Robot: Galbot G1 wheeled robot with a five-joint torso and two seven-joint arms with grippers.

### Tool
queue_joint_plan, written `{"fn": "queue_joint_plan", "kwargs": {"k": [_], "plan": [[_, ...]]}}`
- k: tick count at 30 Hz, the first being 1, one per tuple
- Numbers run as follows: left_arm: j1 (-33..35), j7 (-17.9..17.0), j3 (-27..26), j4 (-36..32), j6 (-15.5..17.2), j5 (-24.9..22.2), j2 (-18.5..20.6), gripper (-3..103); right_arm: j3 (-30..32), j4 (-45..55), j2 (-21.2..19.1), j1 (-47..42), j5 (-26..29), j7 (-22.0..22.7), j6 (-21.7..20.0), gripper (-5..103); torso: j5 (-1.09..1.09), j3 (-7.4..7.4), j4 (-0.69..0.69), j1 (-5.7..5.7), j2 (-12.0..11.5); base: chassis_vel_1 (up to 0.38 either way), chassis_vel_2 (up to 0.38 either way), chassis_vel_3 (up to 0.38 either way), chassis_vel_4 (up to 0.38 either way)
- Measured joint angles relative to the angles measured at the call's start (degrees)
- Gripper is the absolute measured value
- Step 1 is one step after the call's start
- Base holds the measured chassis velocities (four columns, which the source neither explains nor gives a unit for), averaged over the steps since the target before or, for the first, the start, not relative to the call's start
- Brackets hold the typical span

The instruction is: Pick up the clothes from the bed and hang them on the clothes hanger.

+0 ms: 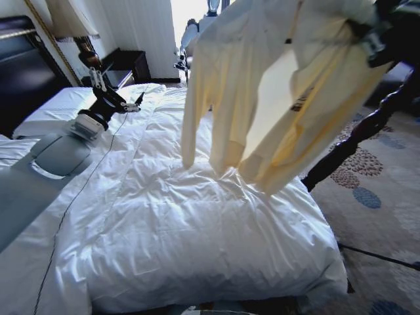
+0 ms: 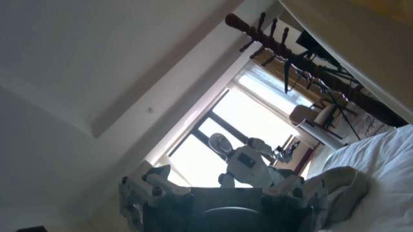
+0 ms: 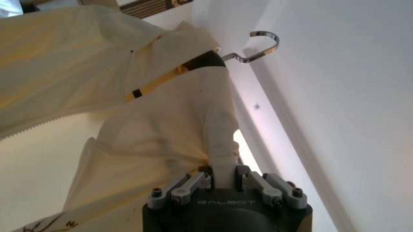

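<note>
The clothes (image 1: 275, 98), a pale yellow long-sleeved top, hang in the air over the bed's (image 1: 197, 223) far right part, sleeves dangling just above the duvet. They are draped on a dark hanger (image 3: 216, 111) with a chrome hook (image 3: 261, 48). My right gripper (image 1: 371, 36) is high at the upper right; in the right wrist view this gripper (image 3: 223, 176) is shut on the pale yellow cloth at the top's shoulder. My left gripper (image 1: 118, 92) hovers open over the bed's left side near the pillows, holding nothing.
A dark wooden coat stand (image 1: 367, 128) rises just right of the bed; its pegged top (image 2: 268, 41) appears in the left wrist view. A grey-beige cloth bundle (image 2: 339, 186) lies on the duvet. Another robot (image 2: 248, 164) stands by the window. Patterned carpet (image 1: 387, 210) lies to the right.
</note>
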Motion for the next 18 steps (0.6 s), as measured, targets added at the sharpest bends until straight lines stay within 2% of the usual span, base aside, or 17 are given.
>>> {"fn": "queue_joint_plan", "kwargs": {"k": [3, 4, 6, 7, 10, 11, 15, 16, 18], "plan": [[1.6, -1.0, -0.1, -0.6, -0.1, 0.7, -2.6, 100, -2.3, -0.1, -8.1, 5.5, 3.0, -1.6, 1.0, 15, 0.0, 0.0, 0.02, 0.0, 0.0, 0.0, 0.0, 0.0, 0.0], [1.6, -1.0, -0.1, -0.6, -0.1, 0.7, -2.6, 100, -2.3, -0.1, -8.1, 5.5, 3.0, -1.6, 1.0, 15, 0.0, 0.0, 0.02, 0.0, 0.0, 0.0, 0.0, 0.0, 0.0], [2.9, -1.7, -0.4, -1.3, -0.2, 0.8, -4.5, 100, -4.1, -1.2, -13.4, 8.9, 3.4, -3.4, 2.0, 15, -0.04, 0.0, -0.01, 0.01, 0.0, 0.0, 0.0, 0.0, 0.0], [2.9, -1.7, -0.4, -1.3, -0.2, 0.8, -4.5, 100, -4.1, -1.2, -13.4, 8.9, 3.4, -3.4, 2.0, 15, -0.04, 0.0, -0.01, 0.01, 0.0, 0.0, 0.0, 0.0, 0.0], [4.9, -2.9, -0.6, -2.0, -0.2, 0.8, -6.4, 100, -7.9, -1.6, -19.1, 13.0, 3.4, -5.4, 3.5, 15, 0.0, -0.01, -0.02, 0.0, 0.0, 0.0, 0.0, 0.0, 0.0], [4.9, -2.9, -0.6, -2.0, -0.2, 0.8, -6.4, 100, -7.9, -1.6, -19.1, 13.0, 3.4, -5.4, 3.5, 15, 0.0, -0.01, -0.02, 0.0, 0.0, 0.0, 0.0, 0.0, 0.0], [7.3, -3.2, -0.6, -2.4, -0.7, 1.7, -8.6, 100, -17.0, 1.3, -25.1, 19.8, 3.6, -5.8, 4.7, 15, -0.02, 0.0, 0.0, 0.0, 0.0, 0.0, 0.0, 0.0, 0.0], [7.3, -3.2, -0.6, -2.4, -0.7, 1.7, -8.6, 100, -17.0, 1.3, -25.1, 19.8, 3.6, -5.8, 4.7, 15, -0.02, 0.0, 0.0, 0.0, 0.0, 0.0, 0.0, 0.0, 0.0], [8.6, -3.2, -0.6, -2.5, -1.0, 2.3, -9.2, 100, -20.8, 2.0, -27.7, 22.5, 3.5, -5.9, 5.1, 15, -0.03, 0.01, 0.03, 0.01, 0.0, 0.0, 0.0, 0.0, 0.0]]}}
